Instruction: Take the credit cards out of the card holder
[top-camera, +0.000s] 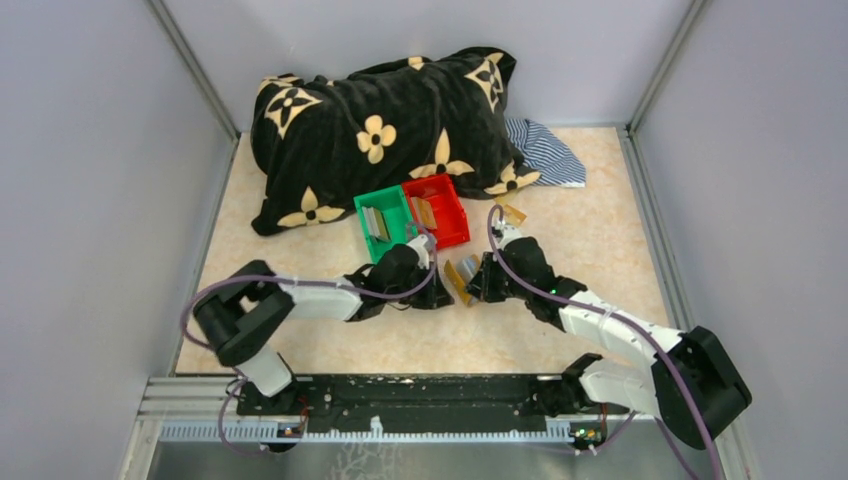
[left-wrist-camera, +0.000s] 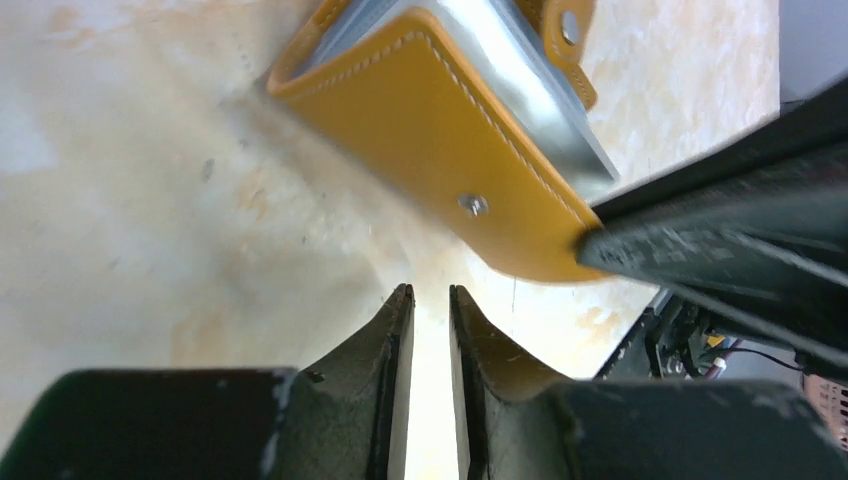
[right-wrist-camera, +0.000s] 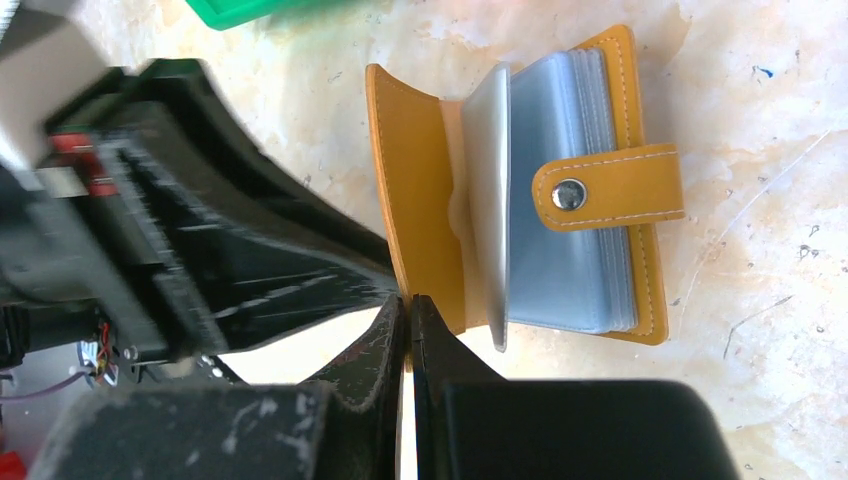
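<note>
tan card holder (right-wrist-camera: 415, 180), open, grey sleeves (right-wrist-camera: 575, 270) fanned, strap tab (right-wrist-camera: 615, 187) loose

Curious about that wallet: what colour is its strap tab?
The strap tab is mustard-tan with pale stitching, clearest in the right wrist view.

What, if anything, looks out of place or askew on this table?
What looks like a tan card lies loose on the table just right of the red bin, outside both bins. The card holder lies open, with one inner sleeve fanned away from the stack.
</note>
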